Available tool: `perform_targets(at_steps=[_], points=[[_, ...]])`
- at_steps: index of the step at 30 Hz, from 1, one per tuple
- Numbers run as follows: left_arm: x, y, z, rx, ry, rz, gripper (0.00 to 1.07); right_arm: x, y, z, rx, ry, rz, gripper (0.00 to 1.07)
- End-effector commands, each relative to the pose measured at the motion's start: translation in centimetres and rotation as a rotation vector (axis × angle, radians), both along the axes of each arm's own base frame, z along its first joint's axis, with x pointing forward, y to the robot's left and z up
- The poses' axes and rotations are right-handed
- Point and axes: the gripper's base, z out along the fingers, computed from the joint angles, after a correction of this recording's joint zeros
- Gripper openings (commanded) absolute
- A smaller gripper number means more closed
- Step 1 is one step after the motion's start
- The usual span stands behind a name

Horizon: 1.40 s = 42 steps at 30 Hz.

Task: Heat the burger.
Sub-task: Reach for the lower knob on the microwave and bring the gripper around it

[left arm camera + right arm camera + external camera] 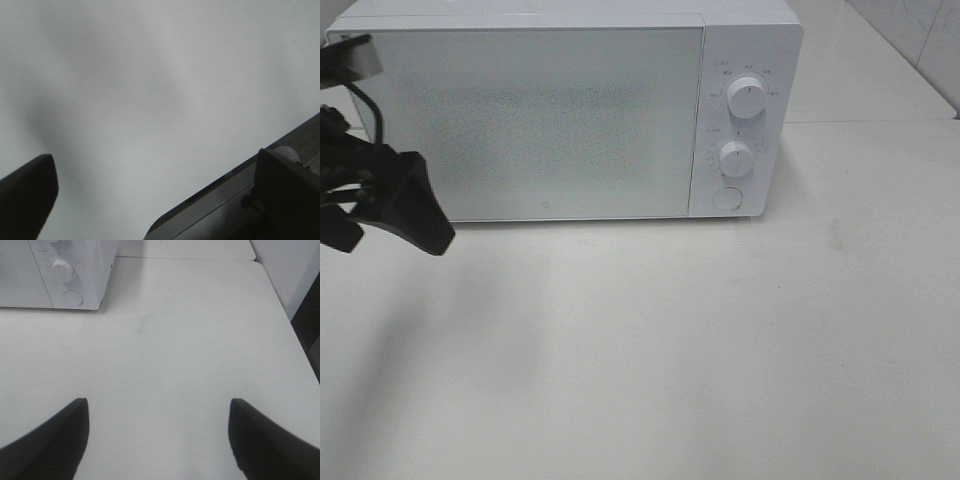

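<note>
A: Burger position?

B: Not in any view. None on the stretch of worktop (720,350) shown. The microwave (530,120) stands along the back edge. Its door (535,60) is shut and frosted, so I cannot tell whether the burger is inside.

A: Grippers?

B: Left gripper (155,165): jaws fully apart, nothing between them, at the worktop's left edge just in front of the microwave's front left corner. Right gripper (159,407): jaws wide, empty, over the front right of the worktop, well apart from the microwave.

A: What could go wrong?

B: Three points, all judgement.
1. Turning the lower knob (735,158) without checking the cavity would run the oven empty if the burger is elsewhere.
2. The round button (727,197) probably releases the door. If the hinge is on the left, the door swings toward the left gripper, which seems to stand in that arc.
3. The knobs look small and smooth. Jaws closing off-centre could slip or push the microwave back.

A: Noted. Locate the burger before touching any dial.
</note>
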Motion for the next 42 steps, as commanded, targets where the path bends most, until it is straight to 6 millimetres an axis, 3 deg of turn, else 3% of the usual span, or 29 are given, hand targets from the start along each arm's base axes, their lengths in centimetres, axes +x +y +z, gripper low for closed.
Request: perform_targets(at_steps=[1,5,9,10,12,15,17,23,24,32,42], points=[[-0.8,2.0,1.4,0.012,0.004,0.055,1.00,-0.4,0.0,-0.1,-0.002,-0.028,-0.003,0.75],[-2.1,4.9,2.6,0.063,-0.021,0.170,1.00,-0.4,0.0,-0.1,-0.002,-0.028,-0.003,0.75],[-3.5,6.5,2.9,0.090,-0.032,0.247,1.00,-0.4,0.0,-0.1,-0.002,-0.028,-0.003,0.75],[-4.7,7.4,3.1,0.110,-0.038,0.289,1.00,-0.4,0.0,-0.1,-0.002,-0.028,-0.003,0.75],[-5.2,7.8,3.1,0.119,-0.039,0.305,1.00,-0.4,0.0,-0.1,-0.002,-0.028,-0.003,0.75],[-7.8,8.8,3.5,0.146,-0.072,0.389,1.00,-0.4,0.0,-0.1,-0.002,-0.028,-0.003,0.75],[-8.3,8.9,3.6,0.154,-0.083,0.398,1.00,-0.4,0.0,-0.1,-0.002,-0.028,-0.003,0.75],[-13.0,9.2,3.8,0.199,-0.182,0.455,1.00,-0.4,0.0,-0.1,-0.002,-0.028,-0.003,0.75],[-13.0,9.2,3.8,0.199,-0.182,0.455,1.00,-0.4,0.0,-0.1,-0.002,-0.028,-0.003,0.75],[-18.3,8.9,2.6,0.182,-0.316,0.485,1.00,-0.4,0.0,-0.1,-0.002,-0.028,-0.003,0.75],[-22.8,8.7,2.9,0.139,-0.566,0.513,1.00,-0.4,0.0,-0.1,-0.002,-0.028,-0.003,0.75]])
